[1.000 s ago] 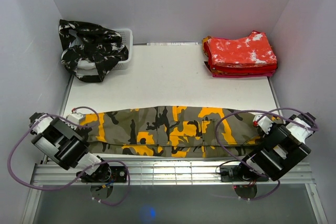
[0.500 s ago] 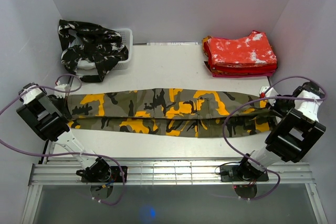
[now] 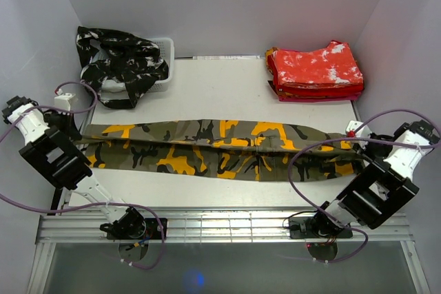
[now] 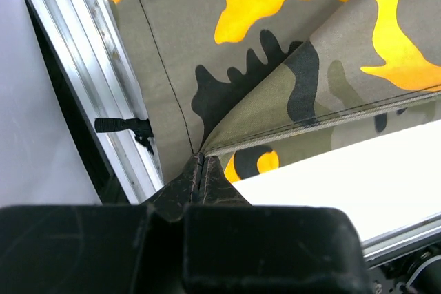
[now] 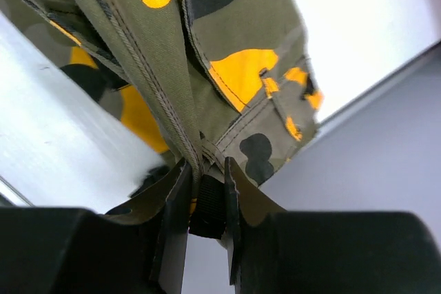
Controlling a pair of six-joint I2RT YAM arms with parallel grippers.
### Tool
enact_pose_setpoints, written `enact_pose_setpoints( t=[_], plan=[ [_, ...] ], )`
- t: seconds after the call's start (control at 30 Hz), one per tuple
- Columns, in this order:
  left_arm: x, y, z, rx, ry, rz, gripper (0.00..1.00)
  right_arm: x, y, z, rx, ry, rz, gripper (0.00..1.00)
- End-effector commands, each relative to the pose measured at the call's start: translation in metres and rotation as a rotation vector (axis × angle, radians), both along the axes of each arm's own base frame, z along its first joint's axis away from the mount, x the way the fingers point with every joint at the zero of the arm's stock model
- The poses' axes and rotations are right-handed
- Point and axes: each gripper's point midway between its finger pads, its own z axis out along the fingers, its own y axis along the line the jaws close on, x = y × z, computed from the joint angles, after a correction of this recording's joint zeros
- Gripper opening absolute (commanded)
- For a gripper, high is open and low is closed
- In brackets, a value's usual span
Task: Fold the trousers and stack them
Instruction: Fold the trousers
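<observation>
Across the middle of the surface [image 3: 220, 101] the olive trousers [image 3: 220, 151] are stretched lengthwise, each end pinched: left fingers [image 4: 207, 178] fully shut on a thin edge, right fingers [image 5: 182, 191] clamped on bunched seams. Soft and limp, they probably handle best held taut by the end corners. Back left, a white basket [image 3: 167, 67] holds black-and-white trousers [image 3: 120, 67]; folded red trousers [image 3: 317, 70] sit back right.

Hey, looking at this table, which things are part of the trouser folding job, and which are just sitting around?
Part of the job: olive camouflage trousers, pinched at the ends by the left claw and right claw; folded red trousers; black-and-white trousers heaped on the white basket.
Just there: white basket; purple cables; metal rail.
</observation>
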Motion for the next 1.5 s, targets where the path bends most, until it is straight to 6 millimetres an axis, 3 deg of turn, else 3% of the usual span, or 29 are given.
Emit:
enact_pose_setpoints(
  t=[0.0,0.1,0.13,0.23,0.27,0.4,0.43,0.53,0.57,0.6,0.63,0.67,0.7,0.73,0.83,0.9,0.93,1.0,1.03,1.07,1.1,1.13,1.17,1.2,1.23,1.27,1.3,1.33,1.47],
  plan=[
    [-0.027,0.079,0.008,0.301,-0.028,0.032,0.0,-0.013,-0.049,-0.021,-0.263,0.011,0.079,0.08],
    [-0.042,0.075,-0.024,0.288,0.043,0.018,0.0,-0.018,-0.054,-0.04,-0.322,0.02,0.104,0.08],
    [-0.045,0.073,-0.033,0.284,0.057,0.008,0.0,-0.024,-0.045,-0.055,-0.31,0.036,0.123,0.08],
    [-0.052,0.065,-0.063,0.293,0.111,0.007,0.0,-0.027,-0.036,-0.074,-0.347,0.037,0.167,0.08],
    [-0.056,0.059,-0.076,0.296,0.138,-0.001,0.0,-0.026,-0.035,-0.074,-0.364,0.027,0.175,0.08],
    [-0.059,0.043,-0.094,0.288,0.177,-0.027,0.0,-0.024,-0.03,-0.079,-0.378,0.032,0.189,0.08],
    [-0.058,0.041,-0.092,0.291,0.175,-0.029,0.12,-0.024,-0.03,-0.079,-0.378,0.041,0.183,0.16],
    [-0.046,0.03,-0.07,0.265,0.089,-0.057,0.31,-0.018,-0.037,-0.065,-0.381,0.04,0.169,0.42],
    [-0.046,0.022,-0.052,0.264,0.052,-0.084,0.46,-0.015,-0.036,-0.057,-0.361,0.029,0.147,0.62],
    [-0.042,0.016,-0.038,0.256,0.009,-0.106,0.57,-0.004,-0.043,-0.036,-0.374,-0.007,0.134,0.73],
    [-0.035,0.002,-0.02,0.218,-0.058,-0.138,0.81,-0.007,-0.032,-0.028,-0.316,-0.003,0.141,0.95],
    [-0.031,-0.005,-0.006,0.214,-0.104,-0.163,0.9,-0.005,-0.029,-0.017,-0.304,-0.019,0.146,0.9],
    [-0.027,-0.014,0.017,0.235,-0.166,-0.194,0.93,0.002,-0.03,0.005,-0.32,-0.057,0.154,0.9],
    [-0.02,-0.02,0.036,0.245,-0.214,-0.217,0.94,0.004,-0.025,0.013,-0.311,-0.07,0.168,0.9],
    [-0.013,-0.069,0.071,0.183,-0.294,-0.328,0.93,0.007,-0.003,0.039,-0.272,-0.122,0.198,0.9],
    [-0.013,-0.105,0.075,0.129,-0.307,-0.38,0.91,0.011,0.012,0.047,-0.231,-0.143,0.196,0.9],
    [-0.012,-0.14,0.081,0.116,-0.323,-0.449,0.86,0.015,0.026,0.048,-0.184,-0.129,0.182,0.91],
    [-0.019,-0.181,0.064,0.056,-0.309,-0.505,0.8,0.017,0.046,0.048,-0.121,-0.106,0.174,0.96],
    [-0.022,-0.217,0.059,0.009,-0.294,-0.558,0.73,0.019,0.068,0.047,-0.065,-0.078,0.18,0.99],
    [-0.023,-0.233,0.062,0.027,-0.334,-0.592,0.68,0.018,0.083,0.043,-0.027,-0.058,0.193,0.9],
    [-0.039,-0.263,0.039,-0.015,-0.287,-0.672,0.65,0.02,0.096,0.044,-0.016,-0.069,0.204,0.83],
    [-0.046,-0.275,0.031,-0.025,-0.278,-0.702,0.58,0.021,0.128,0.041,0.037,-0.04,0.224,0.76],
    [-0.048,-0.286,0.029,-0.023,-0.297,-0.713,0.57,0.015,0.144,0.031,0.044,-0.017,0.232,0.65],
    [-0.06,-0.296,0.011,-0.046,-0.257,-0.727,0.56,0.014,0.16,0.027,0.056,-0.009,0.245,0.62],
    [-0.067,-0.309,0.004,-0.055,-0.249,-0.768,0.55,0.014,0.195,0.025,0.093,-0.003,0.284,0.55],
    [-0.067,-0.314,0.001,-0.043,-0.272,-0.783,0.54,0.005,0.212,0.013,0.094,0.029,0.311,0.51],
    [-0.073,-0.328,-0.005,-0.038,-0.272,-0.838,0.53,0.0,0.227,0.007,0.1,0.047,0.335,0.5],
    [-0.08,-0.325,-0.021,-0.014,-0.244,-0.835,0.53,-0.008,0.257,0.005,0.108,0.041,0.424,0.49],
    [-0.074,-0.331,-0.033,0.049,-0.319,-0.867,0.54,-0.034,0.304,-0.022,0.119,0.112,0.498,0.46]
  ],
)
